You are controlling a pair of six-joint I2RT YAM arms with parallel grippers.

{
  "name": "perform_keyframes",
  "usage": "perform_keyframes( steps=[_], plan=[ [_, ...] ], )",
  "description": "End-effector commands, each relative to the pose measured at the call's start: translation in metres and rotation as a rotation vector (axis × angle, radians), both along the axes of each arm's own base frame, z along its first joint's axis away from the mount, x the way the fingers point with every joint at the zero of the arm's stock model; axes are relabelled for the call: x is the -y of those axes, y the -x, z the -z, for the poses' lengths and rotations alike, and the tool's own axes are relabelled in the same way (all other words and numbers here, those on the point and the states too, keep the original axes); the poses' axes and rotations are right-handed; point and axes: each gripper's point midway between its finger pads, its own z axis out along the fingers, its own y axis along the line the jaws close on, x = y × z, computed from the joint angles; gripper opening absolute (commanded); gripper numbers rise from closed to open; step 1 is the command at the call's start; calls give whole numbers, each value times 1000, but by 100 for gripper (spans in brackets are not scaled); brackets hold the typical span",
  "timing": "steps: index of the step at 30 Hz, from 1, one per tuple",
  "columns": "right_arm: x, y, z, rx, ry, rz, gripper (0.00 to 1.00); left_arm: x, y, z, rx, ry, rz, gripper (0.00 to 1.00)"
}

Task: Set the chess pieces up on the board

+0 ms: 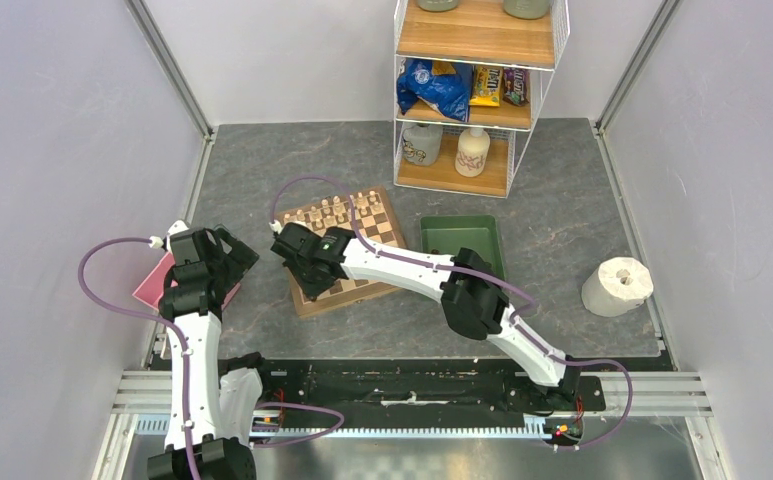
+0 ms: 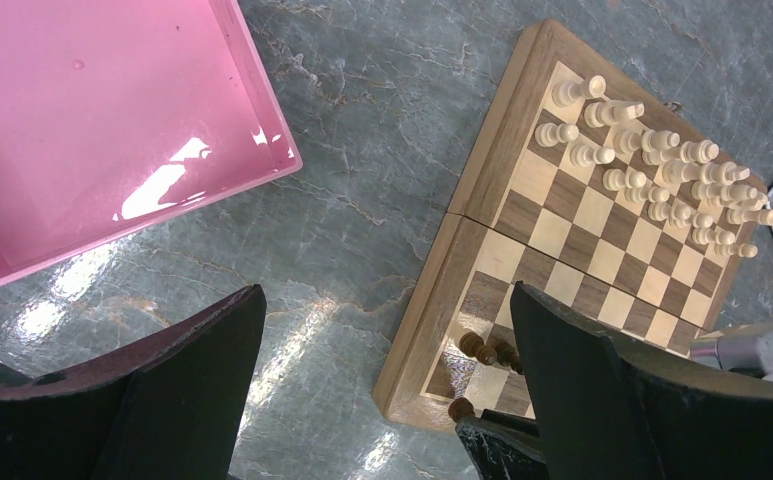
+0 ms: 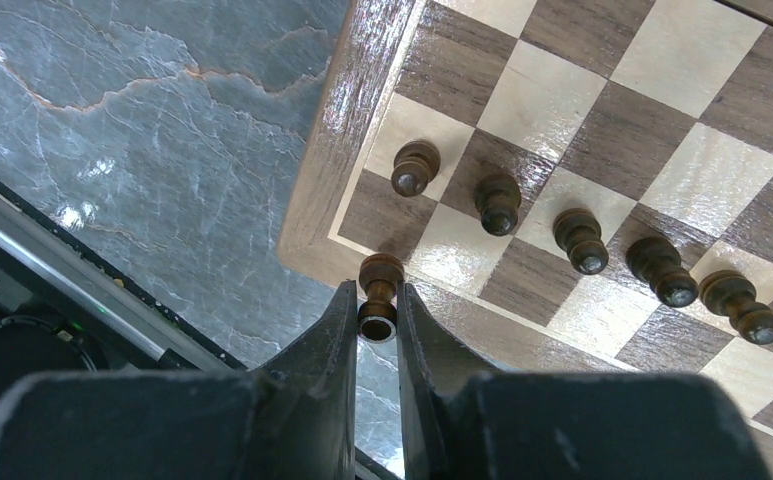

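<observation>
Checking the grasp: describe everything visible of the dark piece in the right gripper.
The dark piece is a dark-brown wooden chessman with a ringed top, perhaps a rook. Roughly upright, it is pinched by the right gripper over the pale corner border of the board, beside a row of dark pawns. Whether its base touches wood is unclear.

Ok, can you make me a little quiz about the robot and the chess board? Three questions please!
1. True or false: the left gripper is holding a chess piece.
2. What is pinched in the right gripper? A) a marble B) a dark piece C) nothing
3. Fill in: the pale pieces stand in ___ rows on the board.
Key: 1 false, its jaws are open and empty. 2 B. 3 two.
</observation>
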Motion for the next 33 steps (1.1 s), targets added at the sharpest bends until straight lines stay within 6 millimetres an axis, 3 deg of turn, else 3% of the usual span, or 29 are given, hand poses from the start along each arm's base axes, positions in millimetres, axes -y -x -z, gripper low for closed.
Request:
perform_keyframes(
  steps=[1, 33],
  plan=[
    [-11, -6, -11, 32, -28, -11, 18, -5, -3, -13, 39, -5, -37, 100],
    [-17, -13, 6, 40, -1, -20, 24, -2, -5, -12, 40, 5, -22, 100]
  ],
)
